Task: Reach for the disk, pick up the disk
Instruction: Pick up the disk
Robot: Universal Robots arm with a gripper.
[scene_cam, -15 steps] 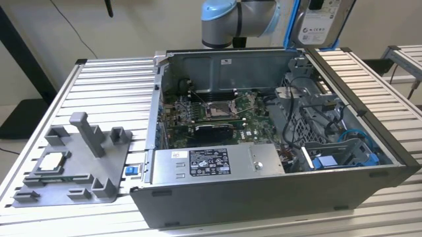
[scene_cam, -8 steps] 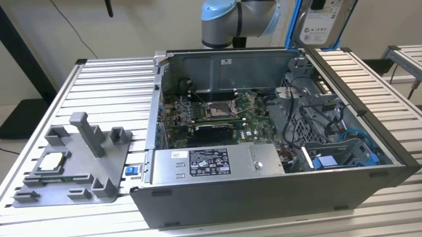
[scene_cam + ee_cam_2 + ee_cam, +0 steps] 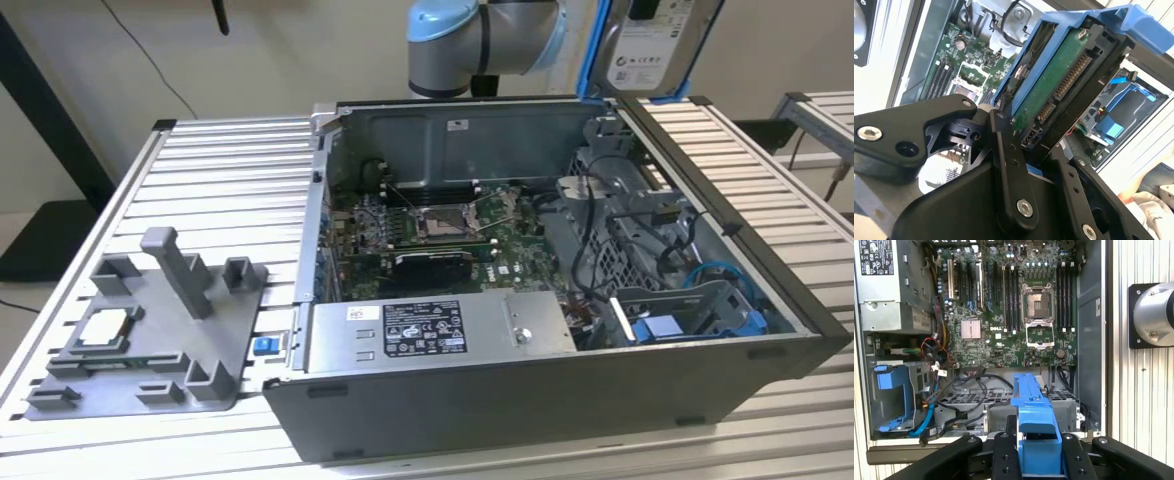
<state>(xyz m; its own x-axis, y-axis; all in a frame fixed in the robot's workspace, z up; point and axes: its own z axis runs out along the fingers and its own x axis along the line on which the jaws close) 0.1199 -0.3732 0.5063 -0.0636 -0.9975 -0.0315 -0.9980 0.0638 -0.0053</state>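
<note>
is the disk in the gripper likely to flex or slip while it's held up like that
Probably rigid: the disk shows a metal body and circuit board. The gripper is shut on it, apparently near one end, so it may pivot. Its blue bracket looks like smooth plastic, possibly slippery.

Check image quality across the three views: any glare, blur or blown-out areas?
Exterior view: even lighting, soft shadow inside the case, the disk cut by the top edge. Second wrist view: the disk close but readable between the fingers, white area at far left blown out. First wrist view: motherboard sharp, blue bracket slightly soft, metal flange glaring.
</note>
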